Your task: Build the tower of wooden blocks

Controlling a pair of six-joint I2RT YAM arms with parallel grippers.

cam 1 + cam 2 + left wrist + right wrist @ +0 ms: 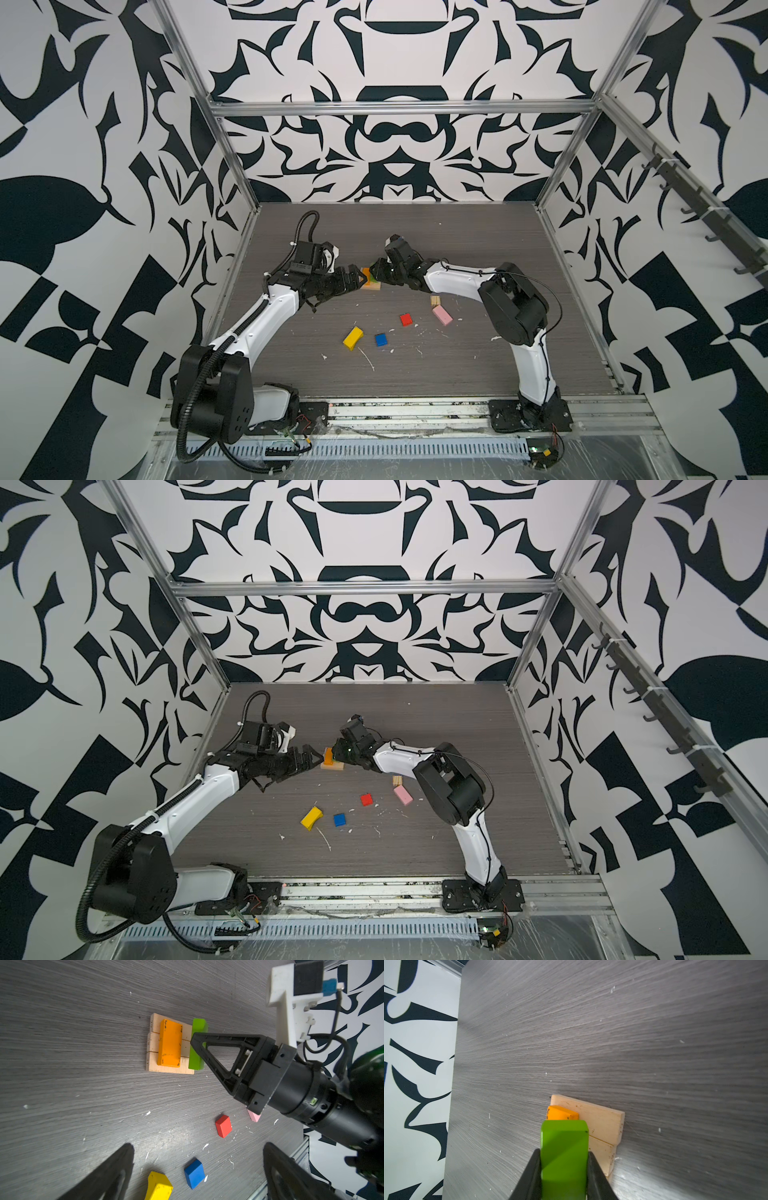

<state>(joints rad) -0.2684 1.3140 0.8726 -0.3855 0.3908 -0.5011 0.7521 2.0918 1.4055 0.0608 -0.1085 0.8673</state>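
The tower is a base of three tan planks (153, 1043) lying side by side, with an orange block (170, 1043) flat on top. My right gripper (564, 1153) is shut on a green block (564, 1142), held at the base's edge beside the orange block (561, 1113). Whether the green block touches the planks (600, 1122) I cannot tell. My left gripper (198, 1147) is open and holds nothing; in a top view it (353, 280) sits just left of the stack (372, 286). Loose wood blocks lie nearer the front: yellow (353, 337), blue (381, 339), red (406, 319), pink (442, 315) and a tan cube (435, 300).
Both arms meet over the stack near the table's middle. The right arm's elbow (513, 307) hangs over the table's right side, close to the pink block. Metal frame posts and patterned walls enclose the grey table (457, 249) on three sides.
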